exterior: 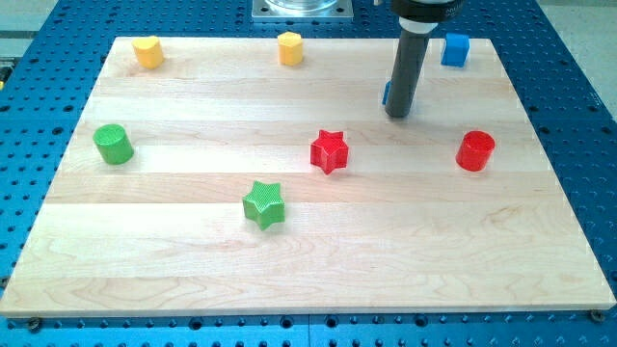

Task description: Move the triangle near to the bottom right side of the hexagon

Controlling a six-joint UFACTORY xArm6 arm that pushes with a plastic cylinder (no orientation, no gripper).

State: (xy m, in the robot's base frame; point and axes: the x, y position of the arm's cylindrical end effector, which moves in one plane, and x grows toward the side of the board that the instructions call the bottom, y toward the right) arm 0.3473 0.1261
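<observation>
My tip (398, 115) rests on the tabletop (289, 260) at upper right; there is no gripper, only the rod. A blue block (386, 93), likely the triangle, shows only as a sliver behind the rod's left edge. The yellow hexagon (290, 47) sits at top centre. A good push would start from the block's right side, leftward, stopping just below-right of the hexagon.

Bright, even overhead light, sharp focus throughout, soft short shadows under blocks, faint sheen on the pale board (193, 251).
</observation>
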